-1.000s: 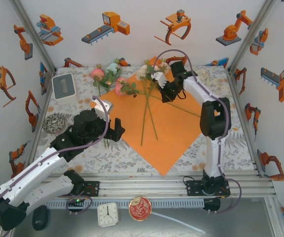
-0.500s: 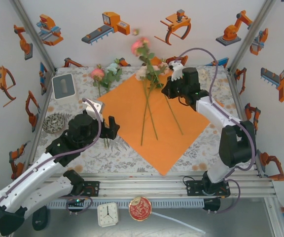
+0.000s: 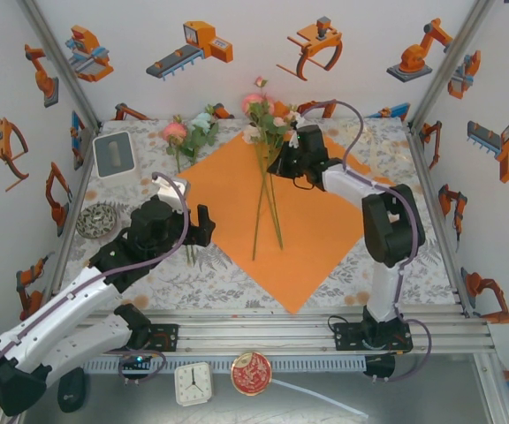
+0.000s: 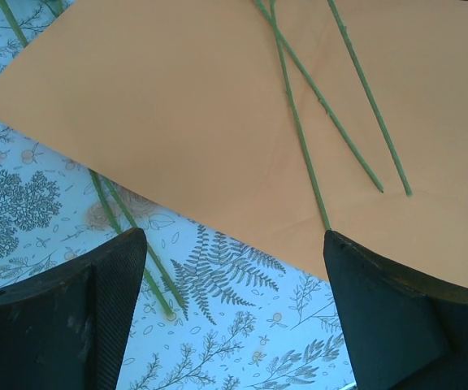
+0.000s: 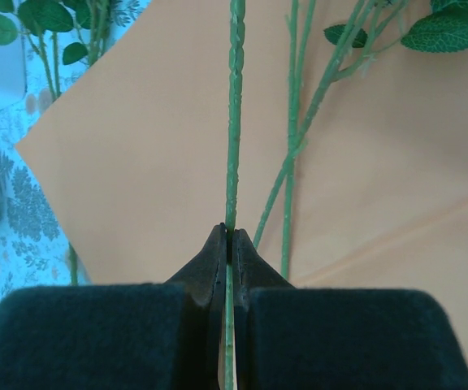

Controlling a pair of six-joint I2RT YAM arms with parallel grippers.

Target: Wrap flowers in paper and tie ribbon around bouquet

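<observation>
Near the far edge of the table (image 3: 237, 276), the right gripper (image 5: 228, 244) pinches a thin green rose stem (image 5: 235, 122), likely light, bendy and best held low, over the big orange paper sheet (image 3: 316, 234); the left gripper (image 4: 230, 317) gapes wide.

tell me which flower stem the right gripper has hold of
The straight stem up the middle of the right wrist view: the right gripper is shut on it. The crossing stems to its right are ungripped.

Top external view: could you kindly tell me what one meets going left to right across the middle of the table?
Metal bowl → left gripper → stems of the flowers → right arm.
</observation>
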